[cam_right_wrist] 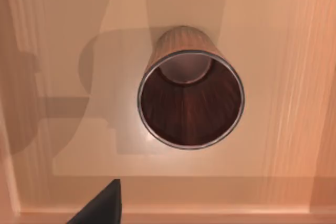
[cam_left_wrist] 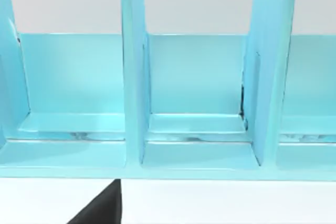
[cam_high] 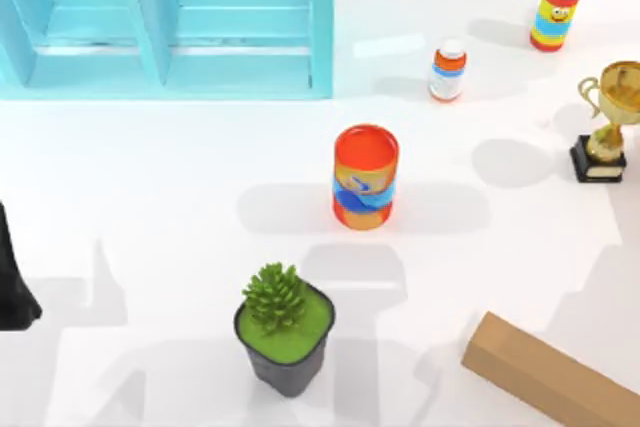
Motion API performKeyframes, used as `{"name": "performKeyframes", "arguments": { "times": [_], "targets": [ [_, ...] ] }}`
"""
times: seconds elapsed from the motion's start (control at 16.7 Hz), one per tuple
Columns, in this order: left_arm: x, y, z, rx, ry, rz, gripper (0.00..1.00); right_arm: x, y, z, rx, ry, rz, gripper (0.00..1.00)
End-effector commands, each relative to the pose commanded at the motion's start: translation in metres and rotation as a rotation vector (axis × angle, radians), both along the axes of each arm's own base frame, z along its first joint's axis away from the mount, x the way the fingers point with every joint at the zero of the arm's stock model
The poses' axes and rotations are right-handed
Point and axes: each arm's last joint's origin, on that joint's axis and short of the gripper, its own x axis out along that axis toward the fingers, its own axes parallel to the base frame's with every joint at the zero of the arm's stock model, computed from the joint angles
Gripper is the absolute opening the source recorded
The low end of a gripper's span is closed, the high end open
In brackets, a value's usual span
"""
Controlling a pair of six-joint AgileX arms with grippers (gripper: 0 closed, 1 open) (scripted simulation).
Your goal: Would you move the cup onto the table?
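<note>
The cup point(cam_right_wrist: 190, 103) stands upright on a tan wooden surface point(cam_right_wrist: 273, 145) with a raised lip, seen from straight above in the right wrist view. Its ribbed brown wall and dark reddish-brown inside show, and nothing is in it. A dark part of my right gripper point(cam_right_wrist: 102, 205) pokes into that view, apart from the cup and below it. The white table point(cam_high: 150, 177) spreads across the top view. My left arm point(cam_high: 12, 282) is parked at the table's left edge, and a dark part of its gripper point(cam_left_wrist: 100, 211) shows in the left wrist view.
A light-blue shelf unit point(cam_high: 170, 22) stands at the back left, with empty bays point(cam_left_wrist: 197, 87). On the table are an orange can point(cam_high: 365, 177), a plant pot point(cam_high: 285, 332), a small bottle point(cam_high: 448, 70), a striped can point(cam_high: 557, 9), a gold trophy point(cam_high: 608, 122) and a wooden box point(cam_high: 550, 372).
</note>
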Motion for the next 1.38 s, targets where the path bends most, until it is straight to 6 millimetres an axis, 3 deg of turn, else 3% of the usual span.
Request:
{"name": "performKeyframes", "arguments": {
  "times": [0.3,0.84,1.14,1.38],
  "targets": [
    [0.0,0.0,0.0,0.0,0.0,0.0,1.0,-0.002,-0.003,-0.015,0.0,0.0,0.0,1.0],
    [0.0,0.0,0.0,0.0,0.0,0.0,1.0,-0.002,-0.002,-0.095,0.0,0.002,-0.002,1.0],
    [0.0,0.0,0.0,0.0,0.0,0.0,1.0,0.0,0.0,-0.1,0.0,0.0,0.0,1.0],
    [0.0,0.0,0.0,0.0,0.0,0.0,1.0,0.0,0.0,-0.1,0.0,0.0,0.0,0.7]
  ]
}}
